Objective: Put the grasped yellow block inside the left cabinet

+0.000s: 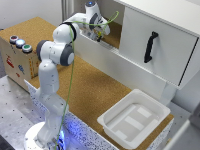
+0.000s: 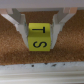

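In the wrist view, the yellow block (image 2: 40, 41) shows black letters T and S on its faces. It sits squeezed between the two pale fingers (image 2: 21, 29) of my gripper (image 2: 41, 36), which is shut on it. Cork-brown floor lies right behind and under the block; whether the block touches it I cannot tell. In the exterior view my gripper (image 1: 99, 34) reaches into the left cabinet (image 1: 114, 36), over its cork floor and behind the low white front panel (image 1: 102, 56). The block shows as a small yellow patch there.
A white-doored cabinet with a black handle (image 1: 150, 47) stands to the exterior view's right of the open compartment. A shallow white tray (image 1: 133, 118) rests on the cork table near its front edge. A cardboard box with coloured buttons (image 1: 19, 44) sits at the exterior view's left.
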`<state>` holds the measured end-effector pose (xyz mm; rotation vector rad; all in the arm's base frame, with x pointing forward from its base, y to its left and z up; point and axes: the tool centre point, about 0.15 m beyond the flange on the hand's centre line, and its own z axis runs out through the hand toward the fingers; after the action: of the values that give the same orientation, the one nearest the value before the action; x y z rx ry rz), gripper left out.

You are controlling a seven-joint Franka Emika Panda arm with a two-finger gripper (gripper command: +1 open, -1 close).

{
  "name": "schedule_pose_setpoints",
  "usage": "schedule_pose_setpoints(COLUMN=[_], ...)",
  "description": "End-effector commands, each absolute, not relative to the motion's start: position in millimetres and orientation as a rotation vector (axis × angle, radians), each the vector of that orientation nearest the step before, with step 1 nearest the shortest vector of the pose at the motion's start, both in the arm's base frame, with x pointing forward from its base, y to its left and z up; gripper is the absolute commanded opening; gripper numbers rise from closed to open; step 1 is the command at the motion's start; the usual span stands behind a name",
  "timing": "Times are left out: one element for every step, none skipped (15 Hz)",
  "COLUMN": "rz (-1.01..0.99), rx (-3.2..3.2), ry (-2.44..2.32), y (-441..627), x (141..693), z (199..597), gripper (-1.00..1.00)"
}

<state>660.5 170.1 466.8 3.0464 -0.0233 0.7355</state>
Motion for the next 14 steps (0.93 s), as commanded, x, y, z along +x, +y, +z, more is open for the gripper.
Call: schedule_pose_setpoints(rz=[0.6, 0.61, 0.641, 0.647, 0.657, 0.671, 0.678, 0.688, 0.695, 0.69, 0.684, 0.672, 0.663, 0.648], rx=[2.937, 2.95, 2.945, 2.95, 2.953, 2.951, 2.959, 2.97, 2.979, 2.986, 2.989, 2.991, 2.994, 2.991], ry=[-0.137, -0.154, -0.171, -0.187, -0.189, -0.191, -0.202, -0.221, -0.232, -0.242, -0.252, -0.261, -0.275, -0.289], y=[174, 172, 170, 169, 167, 166, 167, 165, 162, 157, 153, 150, 146, 143], x=[691, 688, 684, 680, 677, 673, 668, 661, 652, 642, 631, 622, 613, 605], z=[476, 480, 483, 484, 486, 489, 491, 497, 502, 506, 508, 509, 510, 509], gripper=[1.0, 1.0, 1.0, 1.0, 1.0, 1.0, 1.0, 1.0, 1.0, 1.0, 1.0, 1.0, 1.0, 1.0])
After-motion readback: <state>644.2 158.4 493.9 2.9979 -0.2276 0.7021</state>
